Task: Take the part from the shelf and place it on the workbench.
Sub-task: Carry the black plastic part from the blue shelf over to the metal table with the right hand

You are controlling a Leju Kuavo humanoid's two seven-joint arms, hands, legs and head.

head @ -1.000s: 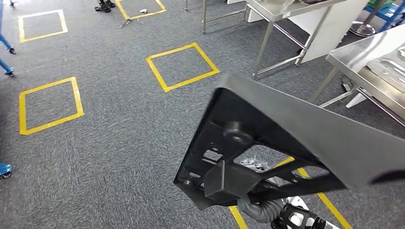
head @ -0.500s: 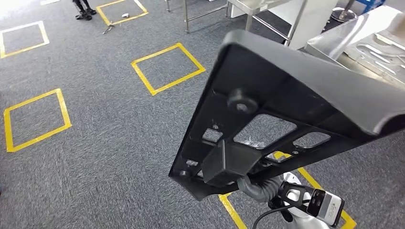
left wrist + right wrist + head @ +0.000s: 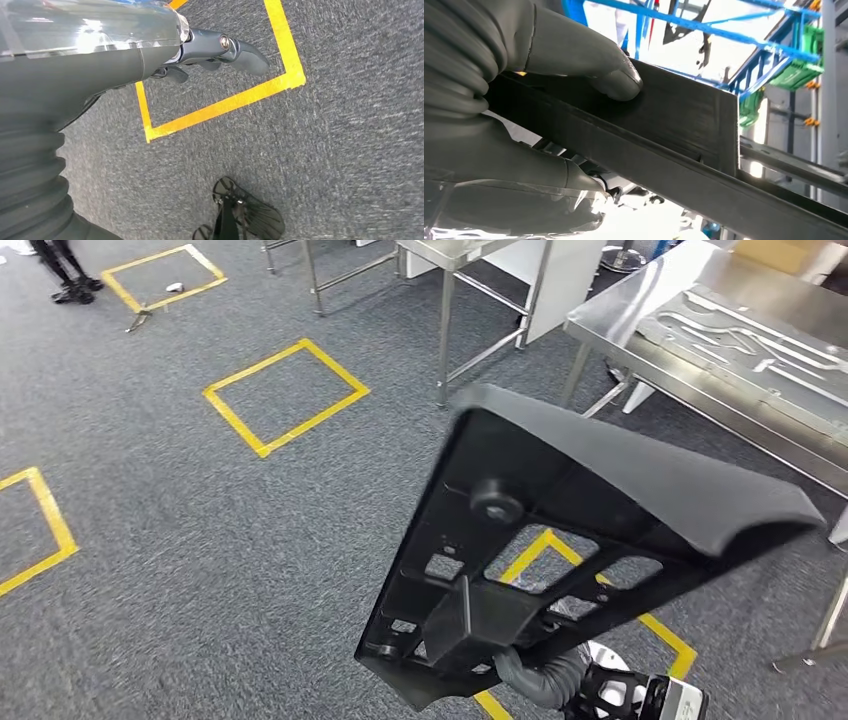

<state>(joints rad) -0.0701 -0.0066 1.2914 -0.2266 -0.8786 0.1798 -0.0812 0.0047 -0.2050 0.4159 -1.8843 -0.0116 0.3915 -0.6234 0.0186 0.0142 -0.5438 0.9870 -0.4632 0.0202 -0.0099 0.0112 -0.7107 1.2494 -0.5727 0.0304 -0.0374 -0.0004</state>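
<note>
- On the far left of the head view I saw yellow tape squares [image 3: 285, 397] stuck on the grey carpet [image 3: 180, 540].
- My robot's left hand [image 3: 210, 52] hung over that carpet, near a yellow tape corner [image 3: 150, 132] in the left wrist view. It held nothing. Its dark fingers [image 3: 247, 52] pointed out, a little bent, and I could not tell if the hand was open or closed.
- In the middle, the big black part [image 3: 560, 530] was up in the air, tilted, well above the floor. I saw its underside, with a round knob [image 3: 497, 502], some holes cut through it and a boxy block [image 3: 480, 625] near its low end.
- My robot's right hand [image 3: 524, 100] gripped the part's edge. In the right wrist view the grey thumb [image 3: 589, 60] pressed on one flat side of the black part [image 3: 674, 130], and the rest of the hand was on the other side.
- Below the part I saw the grey ribbed wrist [image 3: 545, 680] of the right arm.
- On the right stood the shiny metal workbench [image 3: 720, 370], with flat metal pieces [image 3: 740, 335] on top. The part was near it, not on it.
- Behind it stood another metal table [image 3: 470, 270].
</note>
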